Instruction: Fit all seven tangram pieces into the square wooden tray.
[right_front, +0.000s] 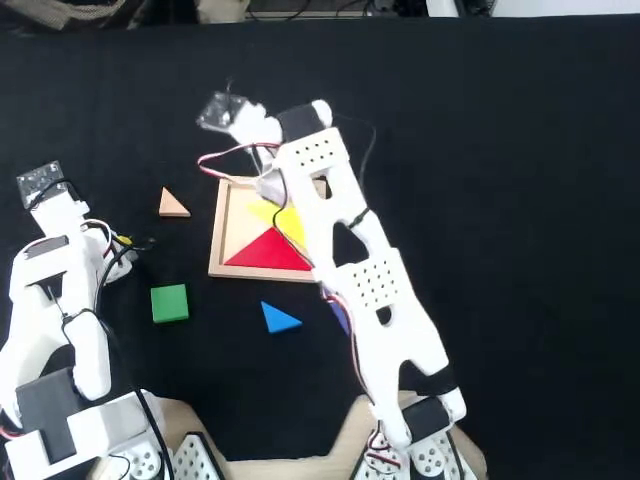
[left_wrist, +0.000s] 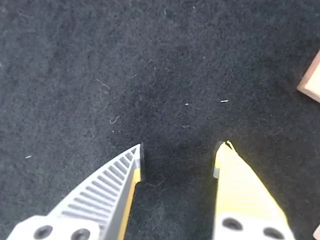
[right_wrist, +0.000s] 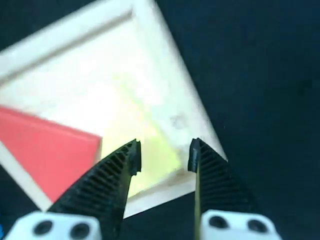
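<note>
From above: mid-table (right_front: 500, 200), the square wooden tray (right_front: 222, 240), with a red triangle (right_front: 262, 252) and a yellow piece (right_front: 282, 218) lying inside. Stretched across it from the near edge, the right arm, its right hand (right_front: 268, 186) low over the tray's far part. Outside the tray, on the left arm's side: a tan triangle (right_front: 173, 204) and a green square (right_front: 169, 303). Just off the tray's near edge, a blue triangle (right_front: 279, 318), and half hidden under the right arm a bluish piece (right_front: 340, 318). Between tan triangle and green square, a little back from both, the left hand (right_front: 122, 248), far nearer to them than the right hand.

From the left wrist: left hand (left_wrist: 181, 150) spread, pinching nothing, over bare black cloth. Off to one side a pale wooden corner (left_wrist: 311, 80), with too little visible to tell tray from piece.

From the right wrist: right hand (right_wrist: 165, 150) spread as well, gripping nothing, straight above the yellow piece (right_wrist: 150, 145), flat in a tray (right_wrist: 175, 90) corner beside the red triangle (right_wrist: 50, 150).

Judged from this: two pieces seated, the rest to fetch. Tan triangle and green square likely best left to the left arm.
</note>
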